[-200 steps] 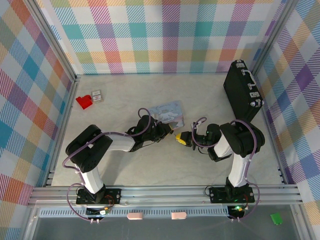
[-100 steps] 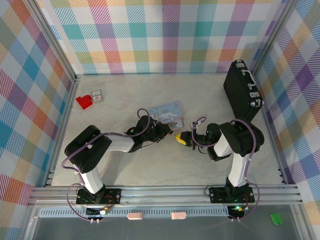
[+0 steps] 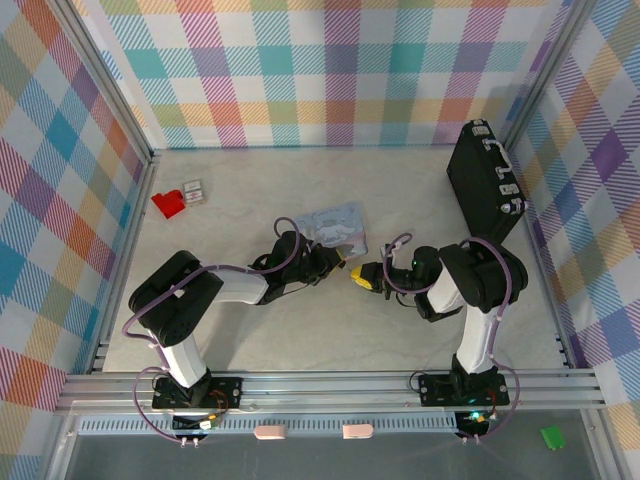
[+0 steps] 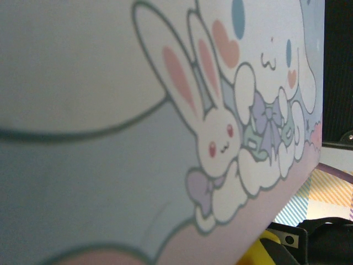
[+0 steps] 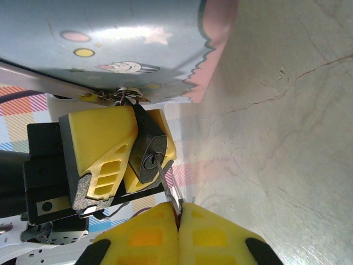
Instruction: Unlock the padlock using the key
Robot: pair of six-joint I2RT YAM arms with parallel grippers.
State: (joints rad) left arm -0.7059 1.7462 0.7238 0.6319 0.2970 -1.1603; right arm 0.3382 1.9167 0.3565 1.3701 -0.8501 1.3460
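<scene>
The padlock (image 5: 148, 157) is a small dark-faced block with its keyhole turned toward the right wrist camera. My left gripper (image 3: 345, 266) is shut on it, its yellow fingers (image 5: 99, 138) pressing on either side. A thin metal key (image 5: 166, 185) has its tip in the keyhole. My right gripper (image 5: 179, 212) is shut on the key's head, pads pressed together. Both grippers meet at mid-table, just in front of the pastel cartoon tin (image 3: 336, 224). In the left wrist view the tin (image 4: 138, 110) is very close and hides that gripper's own fingers.
A black briefcase (image 3: 485, 180) stands at the back right by the wall. A red plastic piece (image 3: 168, 203) and a small white item (image 3: 193, 190) lie at the back left. Bare marbled tabletop (image 3: 300, 330) stretches in front of the arms.
</scene>
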